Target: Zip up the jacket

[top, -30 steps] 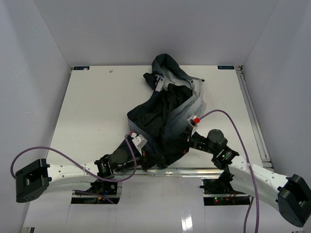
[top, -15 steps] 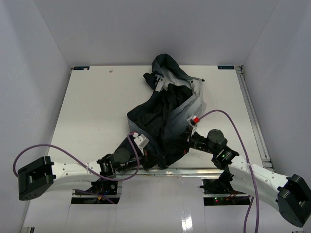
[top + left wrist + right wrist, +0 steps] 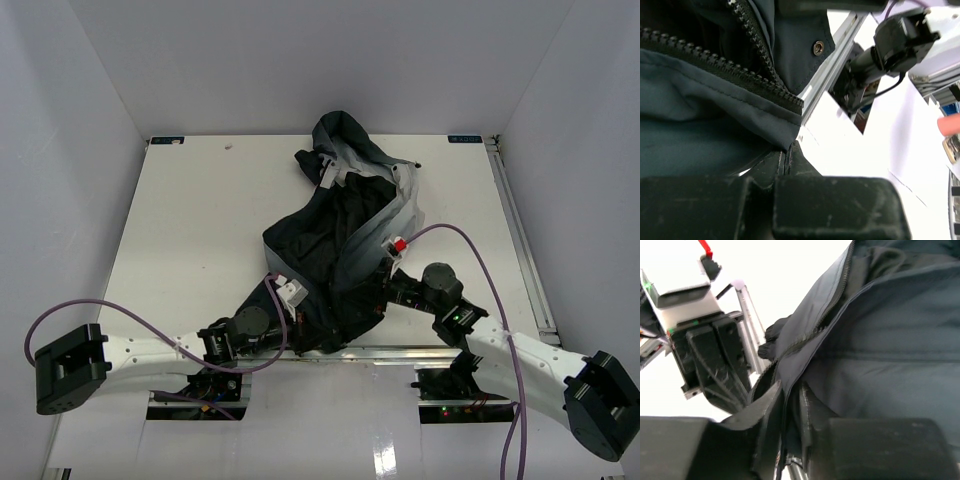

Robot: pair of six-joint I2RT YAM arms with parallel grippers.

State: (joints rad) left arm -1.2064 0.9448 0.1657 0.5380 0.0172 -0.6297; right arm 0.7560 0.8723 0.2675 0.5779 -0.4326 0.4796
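**One jacket, two grippers at its near hem**

One white table [image 3: 200, 220] carries one jacket [image 3: 350, 230], dark with grey panels. It lies crumpled in the middle of the table, with its hood toward the far edge and its hem reaching the near edge between the two arms. Two purple cables run through the scene, one [image 3: 100, 310] looping along the left arm and one [image 3: 470, 245] arching over the right.

On the left, the left gripper [image 3: 788, 151] has its two fingers pressed tight together on a corner of the jacket's hem. Fabric is pinched in the seam between them. Its wrist view shows two rows of zipper teeth [image 3: 700, 62] running toward that corner (they are apart, not meshed) and one metal snap [image 3: 818, 48] on the flap beside them.

On the right, the right gripper [image 3: 790, 392] sits at the hem's other side, close to the left one. Its two fingers stand a narrow slit apart with the jacket's zipper edge hanging between them. Whether they clamp the cloth or merely flank it cannot be told.
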